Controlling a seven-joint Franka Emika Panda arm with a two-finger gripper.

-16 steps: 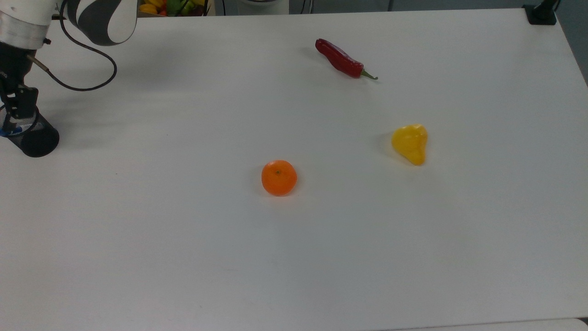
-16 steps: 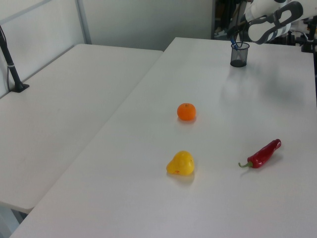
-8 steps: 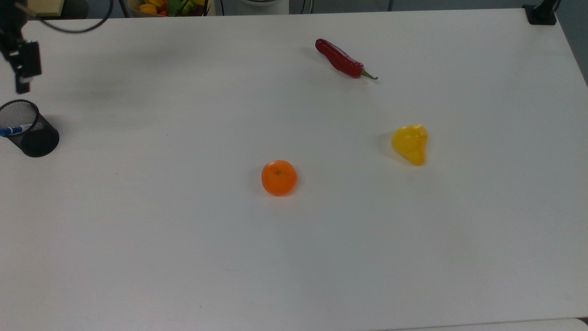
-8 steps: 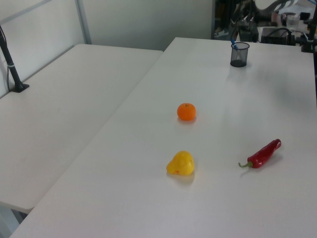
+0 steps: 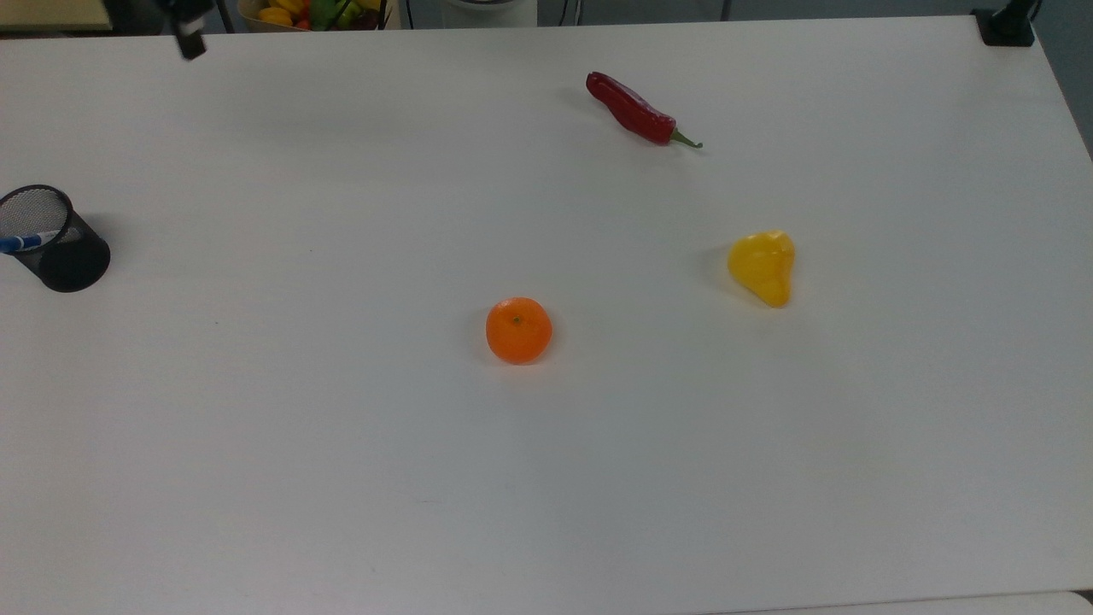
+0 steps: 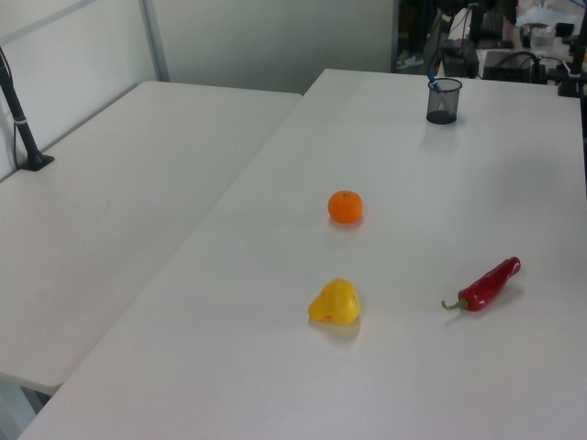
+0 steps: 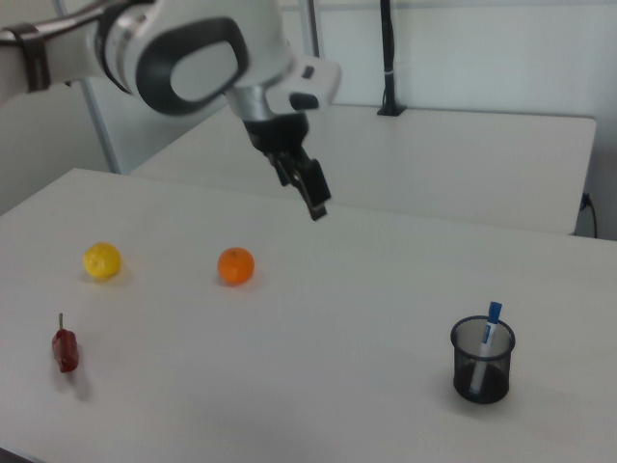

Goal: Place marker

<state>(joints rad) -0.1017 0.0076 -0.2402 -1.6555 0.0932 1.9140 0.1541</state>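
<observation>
Pincer [image 7: 315, 206] whole only right view

A plain white table [image 5: 341, 478] carries a black mesh cup [image 5: 53, 239], a round orange [image 5: 518, 330], a yellow pear-shaped fruit [image 5: 762, 266] and a red chili pepper [image 5: 632, 109], all well apart.

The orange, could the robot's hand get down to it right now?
Probably yes. The orange sits alone on the table, nothing near or over it, and the hand hangs above the table, holding nothing.
</observation>
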